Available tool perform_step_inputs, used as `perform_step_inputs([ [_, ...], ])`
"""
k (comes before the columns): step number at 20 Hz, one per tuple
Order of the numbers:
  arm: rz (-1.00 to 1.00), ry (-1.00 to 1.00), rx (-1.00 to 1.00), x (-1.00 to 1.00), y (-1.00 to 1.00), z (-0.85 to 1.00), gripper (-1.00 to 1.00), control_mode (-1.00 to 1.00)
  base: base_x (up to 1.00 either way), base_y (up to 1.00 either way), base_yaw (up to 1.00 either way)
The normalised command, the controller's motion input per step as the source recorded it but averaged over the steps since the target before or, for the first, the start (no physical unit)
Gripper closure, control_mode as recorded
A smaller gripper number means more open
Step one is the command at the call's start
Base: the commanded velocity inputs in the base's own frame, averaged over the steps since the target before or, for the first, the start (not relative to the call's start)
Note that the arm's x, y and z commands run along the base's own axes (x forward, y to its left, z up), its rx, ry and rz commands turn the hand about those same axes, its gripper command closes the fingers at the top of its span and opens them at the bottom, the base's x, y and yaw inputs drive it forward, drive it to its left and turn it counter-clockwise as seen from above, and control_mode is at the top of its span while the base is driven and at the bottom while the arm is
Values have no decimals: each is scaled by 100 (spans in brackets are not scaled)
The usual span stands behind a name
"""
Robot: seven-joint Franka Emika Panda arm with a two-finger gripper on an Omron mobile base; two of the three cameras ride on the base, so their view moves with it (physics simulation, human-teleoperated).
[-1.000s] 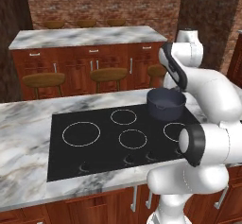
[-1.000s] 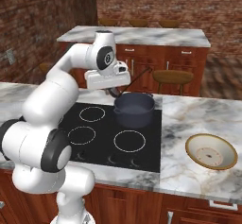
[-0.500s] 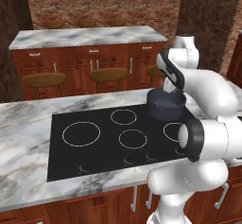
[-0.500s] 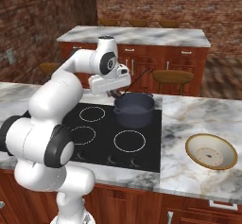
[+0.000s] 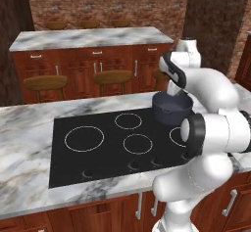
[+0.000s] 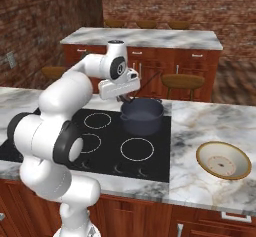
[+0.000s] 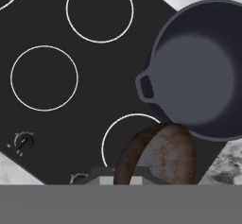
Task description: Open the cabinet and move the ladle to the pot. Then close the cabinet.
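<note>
The dark blue-grey pot (image 6: 141, 115) stands on the black cooktop's (image 6: 100, 146) far right ring, also seen in the left base view as the pot (image 5: 171, 107). My gripper (image 6: 124, 96) hangs just over the pot's left rim, shut on the ladle (image 6: 147, 84), whose thin dark handle slants up to the right. In the hand view the ladle's rusty brown bowl (image 7: 160, 157) sits at the bottom, overlapping the near rim of the pot (image 7: 196, 72), which looks empty inside. From the left base view the gripper (image 5: 174, 93) is partly hidden by my arm. The cabinet is in view.
A shallow beige bowl (image 6: 222, 161) lies on the marble counter (image 6: 200, 126) right of the cooktop. Behind it stands a marble-topped island (image 5: 93, 37) with wooden stools (image 5: 112, 77) in front. Cooktop knobs (image 7: 22, 142) line the near edge.
My hand, with the ladle in it, has come a little lower and closer over the pot. The pot and bowl have not moved.
</note>
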Motion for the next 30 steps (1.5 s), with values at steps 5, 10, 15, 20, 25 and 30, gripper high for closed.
perform_step_inputs([
  [5, 0, -8, 0, 29, 0, -37, 100, -100, 0, 0, 0],
  [10, 0, -16, 0, 29, -1, -31, 100, -100, 0, 0, 0],
  [15, 0, -21, 0, 22, 0, -31, 100, -100, 0, 0, 0],
  [20, 0, -4, 0, 28, -12, -19, 100, -100, 0, 0, 0],
  [25, 0, 7, 0, 33, -24, -4, 100, -100, 0, 0, 0],
  [30, 0, 8, 0, 35, -9, -1, 100, -100, 0, 0, 0],
])
